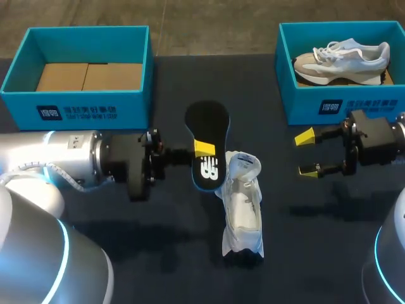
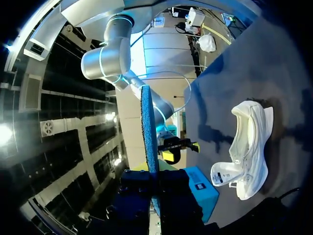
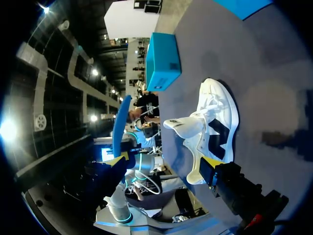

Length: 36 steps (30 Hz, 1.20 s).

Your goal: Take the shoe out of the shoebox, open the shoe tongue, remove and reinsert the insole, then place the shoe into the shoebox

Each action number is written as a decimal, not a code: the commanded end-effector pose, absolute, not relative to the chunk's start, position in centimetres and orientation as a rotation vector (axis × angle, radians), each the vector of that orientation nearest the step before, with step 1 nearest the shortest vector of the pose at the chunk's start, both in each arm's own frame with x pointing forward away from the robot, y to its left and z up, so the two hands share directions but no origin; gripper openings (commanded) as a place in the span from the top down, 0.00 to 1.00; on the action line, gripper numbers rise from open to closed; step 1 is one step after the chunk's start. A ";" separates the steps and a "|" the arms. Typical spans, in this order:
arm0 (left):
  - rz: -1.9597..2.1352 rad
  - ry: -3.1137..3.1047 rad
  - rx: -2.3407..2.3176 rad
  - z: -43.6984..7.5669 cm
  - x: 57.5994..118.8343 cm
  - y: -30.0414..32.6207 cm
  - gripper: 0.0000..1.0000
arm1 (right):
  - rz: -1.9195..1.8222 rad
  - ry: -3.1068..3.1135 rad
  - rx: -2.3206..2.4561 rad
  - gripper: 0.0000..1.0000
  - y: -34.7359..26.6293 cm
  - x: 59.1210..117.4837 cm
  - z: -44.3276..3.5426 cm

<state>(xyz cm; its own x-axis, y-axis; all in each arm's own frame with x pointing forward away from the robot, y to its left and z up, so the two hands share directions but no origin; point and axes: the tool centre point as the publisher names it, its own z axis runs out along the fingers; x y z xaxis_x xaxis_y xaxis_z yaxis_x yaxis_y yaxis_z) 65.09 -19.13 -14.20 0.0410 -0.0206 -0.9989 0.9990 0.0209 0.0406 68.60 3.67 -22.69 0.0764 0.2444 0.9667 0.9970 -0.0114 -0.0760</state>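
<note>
Mid-bench [image 1: 316, 247] lies a soft white shoe [image 1: 242, 212], tongue lifted. Just left, the left fingers [image 1: 204, 149] clench a flat black oval insole [image 1: 205, 120]. The right fingers [image 1: 305, 137] gape, holding nothing. The far-left teal shoebox [image 1: 76, 104] holds cardboard [image 1: 88, 76]; the far-right box [image 1: 304, 107] holds a grey sneaker [image 1: 342, 57].

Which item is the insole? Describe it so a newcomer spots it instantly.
On the dark table, in front of the left blue box and the right blue box, lies a white shoe. Beside it, the left gripper holds the insole: the only flat, black, foot-shaped piece, with a white logo.
</note>
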 end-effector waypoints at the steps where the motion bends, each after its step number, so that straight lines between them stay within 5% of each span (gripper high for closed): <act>1: -1.172 1.174 1.197 -14.2 65.0 -19.1 1.00 | -1.029 -1.327 -1.428 0.00 3.8 68.5 -22.7; 36: -0.986 1.076 1.348 -18.0 63.6 -19.9 1.00 | -1.029 -1.327 -1.428 0.00 3.8 68.5 -22.7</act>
